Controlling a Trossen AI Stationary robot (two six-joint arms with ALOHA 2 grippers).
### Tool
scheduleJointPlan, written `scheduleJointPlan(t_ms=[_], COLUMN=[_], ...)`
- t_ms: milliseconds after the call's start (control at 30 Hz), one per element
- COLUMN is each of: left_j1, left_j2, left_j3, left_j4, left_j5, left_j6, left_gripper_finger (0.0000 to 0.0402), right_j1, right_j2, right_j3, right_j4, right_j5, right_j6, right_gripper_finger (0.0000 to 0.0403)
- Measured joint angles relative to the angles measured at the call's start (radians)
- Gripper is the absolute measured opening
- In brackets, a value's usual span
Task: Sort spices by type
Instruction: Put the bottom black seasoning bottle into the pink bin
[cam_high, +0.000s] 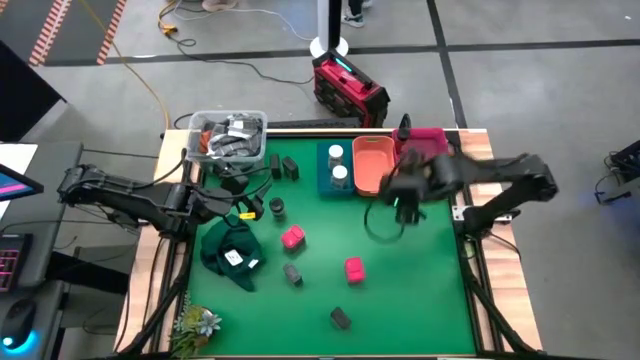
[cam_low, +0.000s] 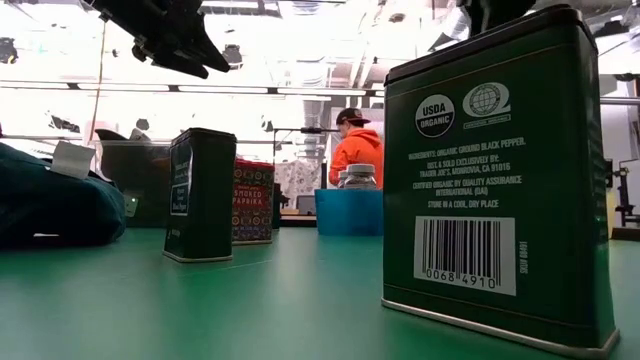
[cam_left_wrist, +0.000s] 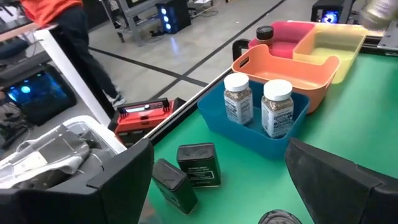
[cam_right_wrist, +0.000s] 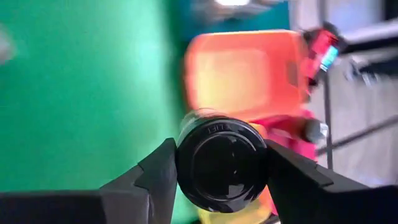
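My right gripper (cam_right_wrist: 221, 152) is shut on a dark round jar (cam_right_wrist: 222, 167) and hangs above the table beside the orange bin (cam_high: 372, 165); the high view shows it blurred (cam_high: 400, 198). My left gripper (cam_left_wrist: 217, 205) waits open at the table's left (cam_high: 250, 207), facing two dark tins (cam_left_wrist: 199, 165) that stand on the green mat. Two white-capped jars (cam_left_wrist: 277, 107) stand in the blue bin (cam_left_wrist: 249, 127). Another dark jar (cam_left_wrist: 264, 32) sits in the pink bin (cam_left_wrist: 286, 38). Two red-pink boxes (cam_high: 292, 237) (cam_high: 354, 268) and further tins (cam_high: 292, 273) (cam_high: 341, 318) stand on the mat. My right gripper pinches the dark round jar between its two fingers, one on each side of the black cap (cam_right_wrist: 186, 168). The fingers come from above, slanting down along the jar. The jar is lifted clear of the table, its cap end toward the wrist.
A clear tub of clutter (cam_high: 228, 135) stands at the far left corner. A dark green cloth (cam_high: 232, 255) lies near the left edge, with a dark round jar (cam_high: 277, 207) beyond it. A yellow bin (cam_left_wrist: 333, 40) stands to the right of the orange one. A person in orange (cam_low: 357, 150) stands beyond the table.
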Motion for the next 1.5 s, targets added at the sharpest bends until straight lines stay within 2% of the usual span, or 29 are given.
scheduleJointPlan(t_ms=[233,533,767,1067,1367,1500], left_j1=[0.000,0.000,0.000,0.000,0.000,0.000], left_j2=[0.000,0.000,0.000,0.000,0.000,0.000], left_j3=[0.000,0.000,0.000,0.000,0.000,0.000], left_j4=[0.004,0.001,0.000,0.000,-0.001,0.000], left_j5=[0.001,0.001,0.001,0.001,0.000,0.001], left_j6=[-0.006,-0.001,0.001,0.001,0.002,0.001], left_gripper_finger=[0.0348,0.0348,0.0348,0.0348,0.0348,0.0348], right_j1=[-0.304,-0.694,-0.916,-1.061,-1.061,-1.061], right_j2=[-0.115,-0.096,-0.055,0.015,0.089,0.104], right_j3=[-0.034,-0.124,-0.226,-0.360,-0.442,-0.442], right_j4=[0.090,0.227,0.380,0.514,0.605,0.616], right_j5=[0.025,0.014,-0.150,-0.287,-0.308,-0.308], right_j6=[-0.009,-0.121,-0.249,-0.277,-0.307,-0.302], right_gripper_finger=[0.0229,0.0229,0.0229,0.0229,0.0230,0.0251])
